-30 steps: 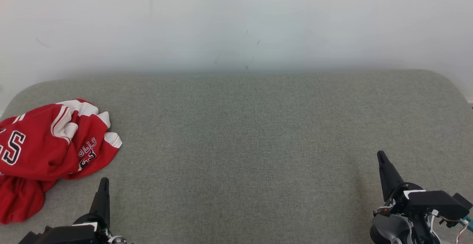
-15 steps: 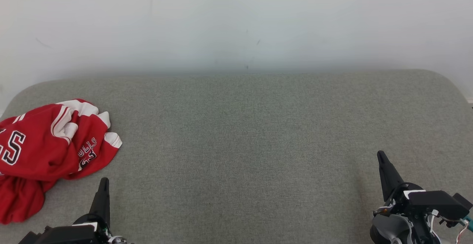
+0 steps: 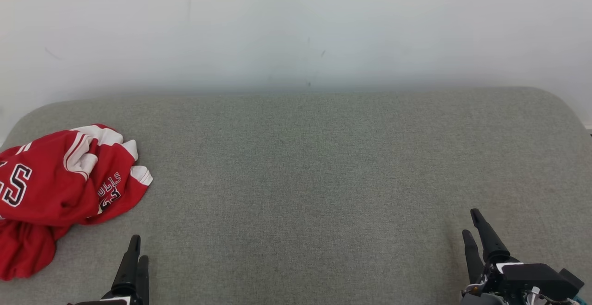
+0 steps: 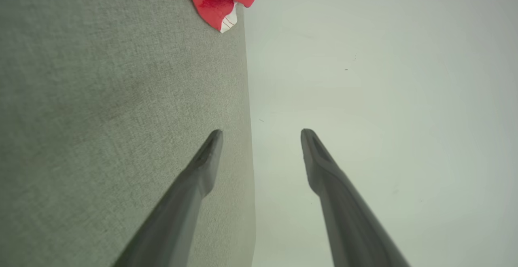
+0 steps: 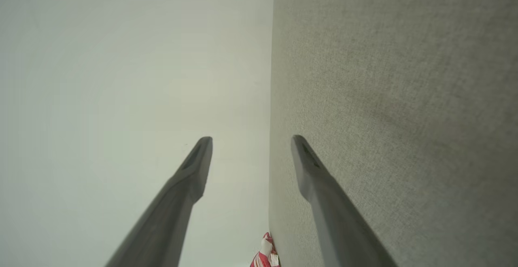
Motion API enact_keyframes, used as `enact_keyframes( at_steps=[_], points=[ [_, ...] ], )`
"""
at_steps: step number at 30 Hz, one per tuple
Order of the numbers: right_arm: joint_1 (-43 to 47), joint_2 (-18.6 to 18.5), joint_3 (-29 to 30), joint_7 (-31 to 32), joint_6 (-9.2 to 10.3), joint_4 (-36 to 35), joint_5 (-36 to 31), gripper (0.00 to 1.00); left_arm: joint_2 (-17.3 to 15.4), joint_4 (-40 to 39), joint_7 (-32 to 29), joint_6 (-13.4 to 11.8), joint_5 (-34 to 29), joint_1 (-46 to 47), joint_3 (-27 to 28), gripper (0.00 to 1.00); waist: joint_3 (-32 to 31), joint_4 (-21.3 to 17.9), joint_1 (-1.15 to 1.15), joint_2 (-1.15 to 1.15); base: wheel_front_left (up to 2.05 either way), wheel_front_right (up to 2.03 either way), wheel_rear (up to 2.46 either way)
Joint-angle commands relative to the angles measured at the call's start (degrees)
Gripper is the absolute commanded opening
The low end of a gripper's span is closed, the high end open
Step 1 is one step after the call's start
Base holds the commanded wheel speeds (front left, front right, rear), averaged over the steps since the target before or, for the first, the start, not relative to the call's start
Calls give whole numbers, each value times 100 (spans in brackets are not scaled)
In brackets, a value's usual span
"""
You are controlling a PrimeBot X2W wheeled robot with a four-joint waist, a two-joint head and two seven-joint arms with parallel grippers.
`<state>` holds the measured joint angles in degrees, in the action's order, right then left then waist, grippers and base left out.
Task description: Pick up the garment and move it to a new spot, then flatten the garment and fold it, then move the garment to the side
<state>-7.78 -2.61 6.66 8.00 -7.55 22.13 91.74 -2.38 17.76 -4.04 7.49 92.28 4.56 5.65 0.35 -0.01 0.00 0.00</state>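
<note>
Holding nothing, with left gripper [image 3: 139, 247] spread at the lower left, just below the crumpled red garment [image 3: 51, 180] at the grey cushion's [image 3: 300, 166] left edge, and right gripper [image 3: 470, 222] likewise spread at the lower right.

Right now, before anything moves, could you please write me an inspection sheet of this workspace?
Surface: grey fabric surface, flat, with rounded far corners.
Job's things: red and white garment, crumpled in a heap at the surface's left end, unfolded, not held.
Clutter: nothing seen.
Claws: left claw and right claw both open and empty, low at the near edge, apart from the garment.
Cables: a little wiring at the right claw's wrist; too small to judge.
Surroundings: pale wall behind, with a few small dark marks.
</note>
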Motion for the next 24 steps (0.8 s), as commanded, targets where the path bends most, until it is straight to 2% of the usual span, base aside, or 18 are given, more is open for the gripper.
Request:
enact_keyframes(
  at_steps=[1, 9, 19, 24],
  points=[
    [-108, -27, -76, -71, 1, -134, -75, 100, -25, -177, 27, 0, -4, 85, -28, 100, -3, -1, 0, 0, 0, 0, 0],
    [-90, -76, -298, -332, 1, -227, -693, 100, -135, -332, 334, 0, -479, 30, -251, 100, -22, -2, 0, 0, 0, 0, 0],
    [-26, -32, -331, -613, 2, -437, -2519, 100, -96, -428, 568, 0, -1849, 45, -275, 100, -34, -5, 0, 0, 0, 0, 0],
    [46, -22, -383, -741, 3, -604, -3176, 100, -72, -567, 672, 0, -2465, 26, -332, 100, -42, -13, 0, 0, 0, 0, 0]
  ],
)
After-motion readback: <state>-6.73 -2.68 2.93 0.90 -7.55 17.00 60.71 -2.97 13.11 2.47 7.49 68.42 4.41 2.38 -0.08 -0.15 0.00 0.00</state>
